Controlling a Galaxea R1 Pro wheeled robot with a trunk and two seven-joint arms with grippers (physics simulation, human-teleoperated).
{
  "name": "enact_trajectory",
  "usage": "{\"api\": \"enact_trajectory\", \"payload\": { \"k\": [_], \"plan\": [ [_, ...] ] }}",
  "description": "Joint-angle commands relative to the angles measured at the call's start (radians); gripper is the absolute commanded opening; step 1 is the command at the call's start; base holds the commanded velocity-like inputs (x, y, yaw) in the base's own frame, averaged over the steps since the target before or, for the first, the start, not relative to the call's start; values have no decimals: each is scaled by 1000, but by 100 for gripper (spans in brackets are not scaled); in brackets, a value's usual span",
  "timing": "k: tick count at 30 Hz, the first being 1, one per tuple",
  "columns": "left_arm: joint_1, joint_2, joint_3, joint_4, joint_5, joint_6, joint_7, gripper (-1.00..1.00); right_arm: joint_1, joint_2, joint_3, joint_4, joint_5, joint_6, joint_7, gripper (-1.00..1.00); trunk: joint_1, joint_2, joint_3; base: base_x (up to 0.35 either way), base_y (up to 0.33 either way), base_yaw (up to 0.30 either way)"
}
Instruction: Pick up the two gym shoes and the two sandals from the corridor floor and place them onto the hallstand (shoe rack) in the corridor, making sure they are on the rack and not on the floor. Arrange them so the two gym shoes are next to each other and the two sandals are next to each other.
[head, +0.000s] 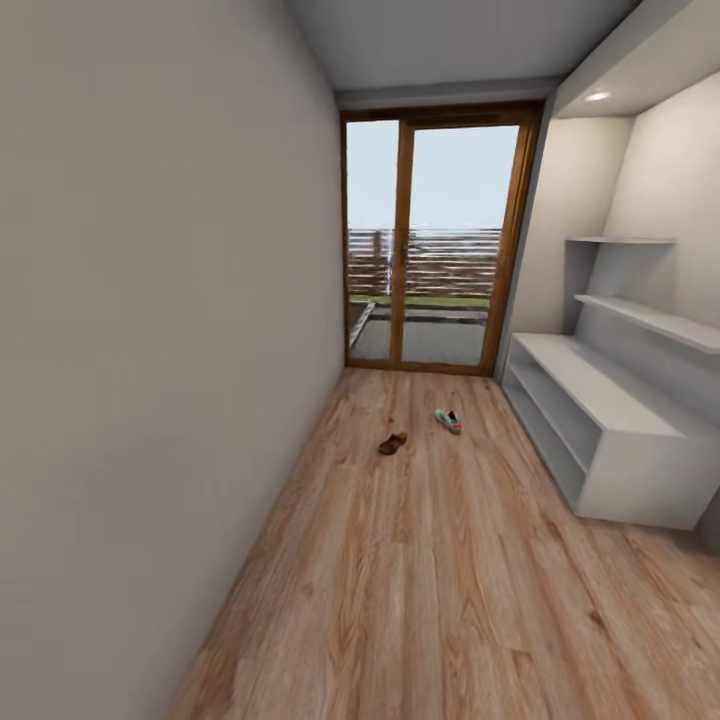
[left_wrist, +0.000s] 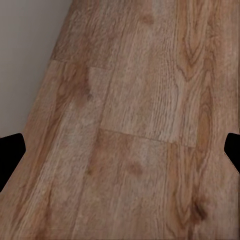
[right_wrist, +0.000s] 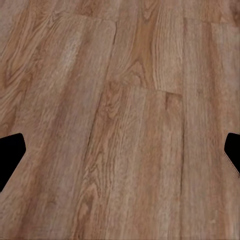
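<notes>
Wood floor (head: 430, 560) runs to a glass door (head: 430, 240). The grey rack (head: 600, 420) stands along the right wall. Ahead on the floor lie a sneaker (head: 449, 421) and, nearby, a sandal (head: 392, 443). Left fingers (left_wrist: 10, 155) and right fingers (right_wrist: 10, 155) are spread, holding nothing, over planks.

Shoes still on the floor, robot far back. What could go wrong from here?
1. One sandal and one gym shoe show far down the floor; their partners may take searching.
2. Both lie apart from the rack, so each likely needs its own carry.
3. The sandal looks small and flat, so a pincer grasp may slip.
</notes>
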Motion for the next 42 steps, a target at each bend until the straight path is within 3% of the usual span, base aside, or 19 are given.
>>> {"api": "enact_trajectory", "payload": {
  "k": [1, 42],
  "plan": [
    [-1, 0, 2, 1, 0, -3, 0, 100, -1, 0, 0, 1, 0, -3, 0, 100, 0, 0, -1, 286, -138, -1],
    [1, 0, 3, 2, 1, -3, 0, 100, -1, 0, 0, 2, 1, -3, -2, 100, 0, 0, -1, 298, -112, 0]
  ]
}}
